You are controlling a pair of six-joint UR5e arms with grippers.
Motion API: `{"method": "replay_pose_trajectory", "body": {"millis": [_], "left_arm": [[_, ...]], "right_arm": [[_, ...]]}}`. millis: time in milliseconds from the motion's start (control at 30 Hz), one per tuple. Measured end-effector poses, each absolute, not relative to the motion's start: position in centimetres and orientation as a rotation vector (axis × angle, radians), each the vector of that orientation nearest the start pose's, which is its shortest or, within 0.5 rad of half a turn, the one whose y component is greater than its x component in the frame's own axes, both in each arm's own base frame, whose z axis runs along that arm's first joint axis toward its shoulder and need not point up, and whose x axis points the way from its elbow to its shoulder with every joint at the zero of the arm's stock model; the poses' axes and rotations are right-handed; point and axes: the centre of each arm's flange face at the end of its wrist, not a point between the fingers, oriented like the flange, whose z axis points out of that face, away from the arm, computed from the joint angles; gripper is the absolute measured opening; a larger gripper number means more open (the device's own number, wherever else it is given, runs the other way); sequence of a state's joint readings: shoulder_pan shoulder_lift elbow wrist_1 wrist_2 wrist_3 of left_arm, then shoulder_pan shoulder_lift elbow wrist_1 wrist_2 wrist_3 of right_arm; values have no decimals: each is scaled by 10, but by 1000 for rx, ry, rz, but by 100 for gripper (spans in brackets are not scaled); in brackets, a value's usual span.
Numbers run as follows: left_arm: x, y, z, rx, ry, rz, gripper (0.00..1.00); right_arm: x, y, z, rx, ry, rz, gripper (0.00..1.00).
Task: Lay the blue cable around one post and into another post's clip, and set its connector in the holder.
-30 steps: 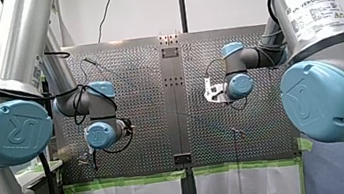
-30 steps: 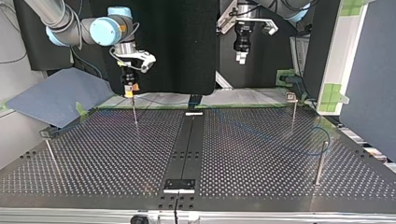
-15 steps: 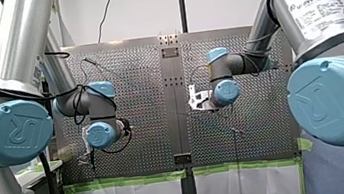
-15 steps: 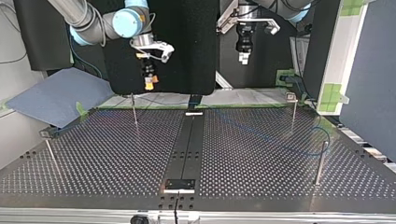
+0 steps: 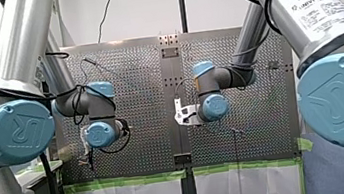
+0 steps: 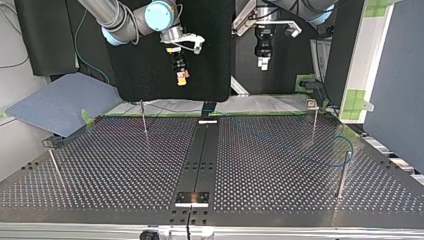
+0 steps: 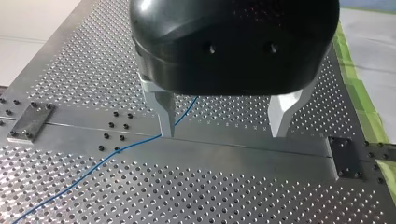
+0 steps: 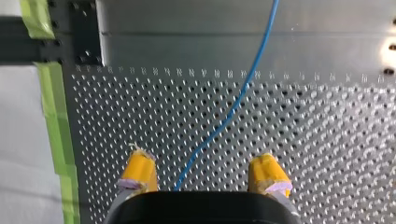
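Note:
The blue cable (image 6: 280, 142) lies loose on the perforated table, running from the far edge to a loop by the near post (image 6: 343, 172) at the top view's right. My right gripper (image 6: 182, 80) hangs high over the far edge, open. Its yellow pads (image 8: 139, 169) stand apart, and the cable (image 8: 233, 107) lies on the plate below between them. My left gripper (image 6: 262, 62) also hangs high, open. Nothing is between its metal fingers (image 7: 166, 116), and the cable (image 7: 116, 150) crosses the centre rail beneath. I cannot make out the connector.
Thin posts stand at the far left (image 6: 143, 117), far right (image 6: 314, 120) and near left (image 6: 54, 162) of the top view. A dark centre rail (image 6: 202, 150) carries small black plates (image 6: 192, 197). Green tape (image 8: 55, 116) edges the table.
My right arm has swung toward the table's middle and risen away from the far left post. My left arm has hardly moved. The cable lies as before.

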State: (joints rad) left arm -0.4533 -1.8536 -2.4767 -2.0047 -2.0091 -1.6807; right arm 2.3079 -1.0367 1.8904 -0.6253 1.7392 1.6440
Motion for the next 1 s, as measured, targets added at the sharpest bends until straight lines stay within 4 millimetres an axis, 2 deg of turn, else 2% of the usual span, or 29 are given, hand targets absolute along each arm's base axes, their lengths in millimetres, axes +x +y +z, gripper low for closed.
{"method": "replay_pose_trajectory", "body": {"millis": [467,1000], "left_arm": [[276,-227,102,-93,1623,-23,100],[272,-214,99,-128,1658,98,100]], "right_arm": [[491,-269,112,1893,-955,1544,100],[516,-215,115,1885,-905,1580,100]]}}
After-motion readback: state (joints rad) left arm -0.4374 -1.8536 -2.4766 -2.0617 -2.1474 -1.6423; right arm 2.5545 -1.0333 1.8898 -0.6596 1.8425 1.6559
